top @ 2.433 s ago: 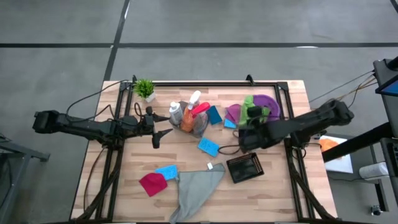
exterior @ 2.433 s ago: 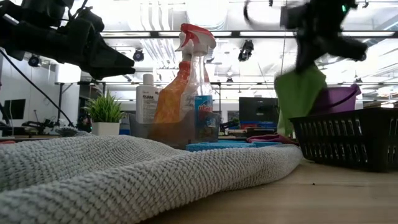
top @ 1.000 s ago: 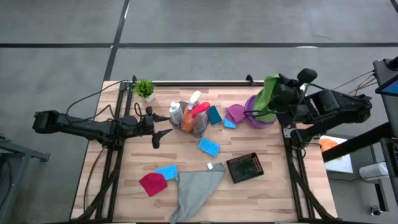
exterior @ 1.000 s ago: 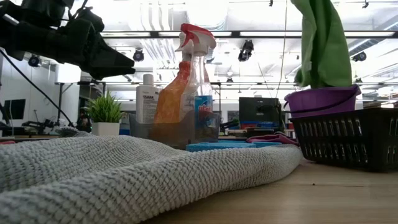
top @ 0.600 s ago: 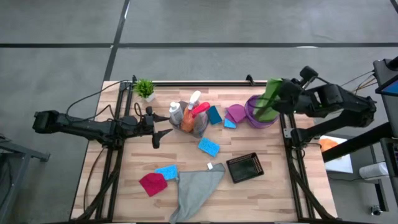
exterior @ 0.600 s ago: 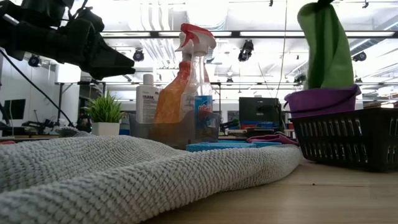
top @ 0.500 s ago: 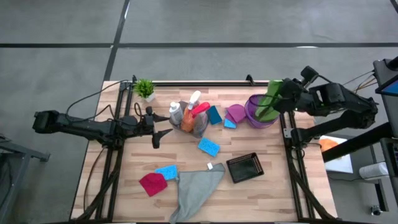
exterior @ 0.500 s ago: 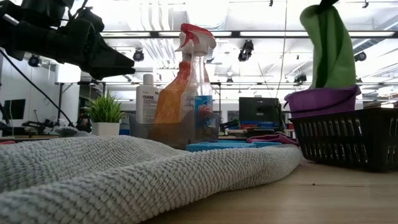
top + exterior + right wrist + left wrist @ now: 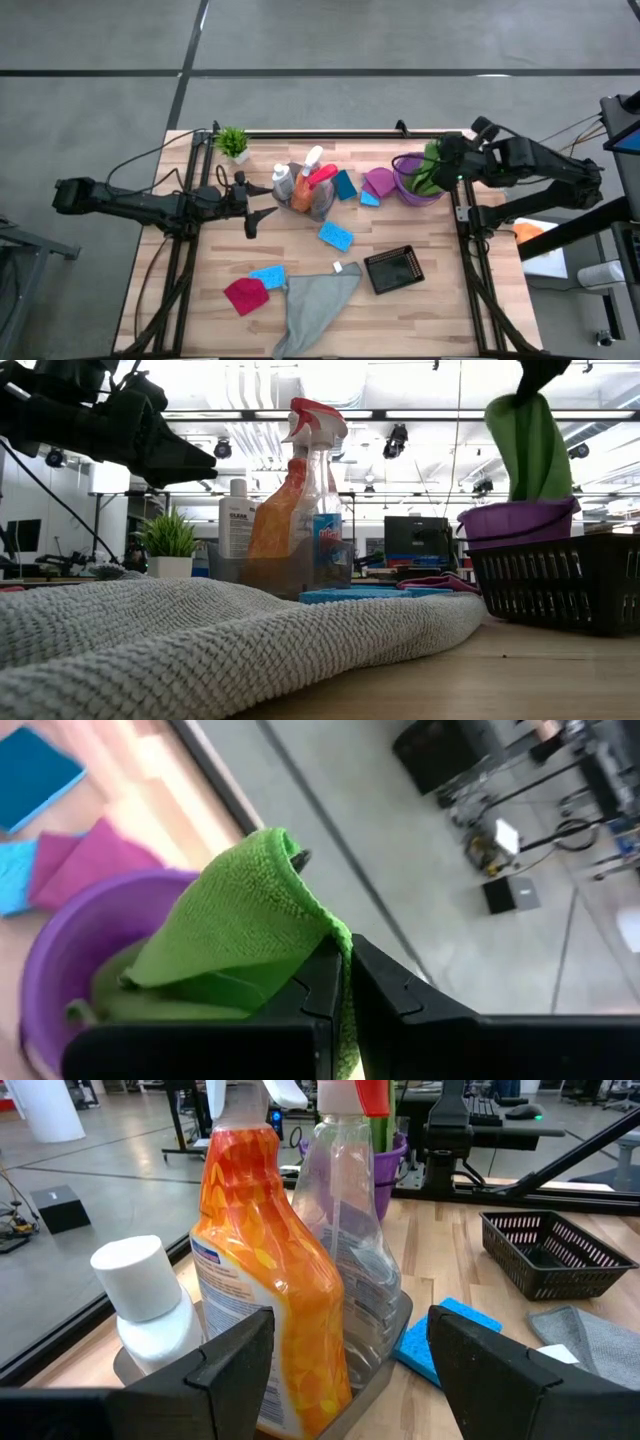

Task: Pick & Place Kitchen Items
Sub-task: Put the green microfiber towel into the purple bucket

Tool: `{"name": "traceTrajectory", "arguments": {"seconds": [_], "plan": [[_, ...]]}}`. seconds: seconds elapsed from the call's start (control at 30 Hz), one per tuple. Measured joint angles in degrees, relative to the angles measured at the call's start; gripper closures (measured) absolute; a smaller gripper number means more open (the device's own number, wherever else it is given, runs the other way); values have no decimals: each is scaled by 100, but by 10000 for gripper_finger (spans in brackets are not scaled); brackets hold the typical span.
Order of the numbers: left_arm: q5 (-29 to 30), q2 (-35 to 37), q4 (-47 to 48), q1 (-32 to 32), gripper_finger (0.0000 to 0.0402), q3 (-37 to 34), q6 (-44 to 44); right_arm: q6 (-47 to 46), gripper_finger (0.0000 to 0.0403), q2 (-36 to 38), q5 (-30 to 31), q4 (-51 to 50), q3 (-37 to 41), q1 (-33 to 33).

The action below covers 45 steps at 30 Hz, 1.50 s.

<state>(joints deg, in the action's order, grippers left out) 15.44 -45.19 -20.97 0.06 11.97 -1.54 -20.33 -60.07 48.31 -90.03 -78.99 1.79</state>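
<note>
- Right jaws [image 9: 345, 982] clenched on the green cloth [image 9: 240, 930]; its lower end hangs into the purple bucket [image 9: 410, 188], the bucket's bottom hidden.
- Left jaws [image 9: 350, 1370] released, empty, just before a grey tray [image 9: 390, 1342] holding three bottles [image 9: 262, 1270].
- Black basket [image 9: 393, 269] on the table [image 9: 430, 300]; contents unclear.

We keep our left arm stretched out low over the left part of the table, reaching toward the middle. Our left gripper [image 9: 262, 208] hangs above the surface with its fingers [image 9: 230, 1355] spread wide, and nothing is between them. Our right arm reaches in from the right edge toward the far side of the table. Our right gripper [image 9: 443, 160] has its fingers [image 9: 318, 982] pressed together, and they pinch something soft.
</note>
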Motion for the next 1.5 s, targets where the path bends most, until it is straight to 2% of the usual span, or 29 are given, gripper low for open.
{"name": "traceTrajectory", "arguments": {"seconds": [0.27,0.6,0.83,1.23,1.5], "plan": [[0,0,0,1,138,0,-14,-242,385,-87,-770,154,677,147],[0,0,0,-1,138,0,-15,201,385,-79,-1872,1255,1882,599],[0,-1,0,-1,138,0,-13,695,385,-83,-2177,2008,2432,1096],[0,-1,0,-1,138,0,4,1558,385,-376,-3206,3025,3100,2089],[0,0,2,-1,138,0,4,1696,385,-696,-3262,3468,3155,2388]]}}
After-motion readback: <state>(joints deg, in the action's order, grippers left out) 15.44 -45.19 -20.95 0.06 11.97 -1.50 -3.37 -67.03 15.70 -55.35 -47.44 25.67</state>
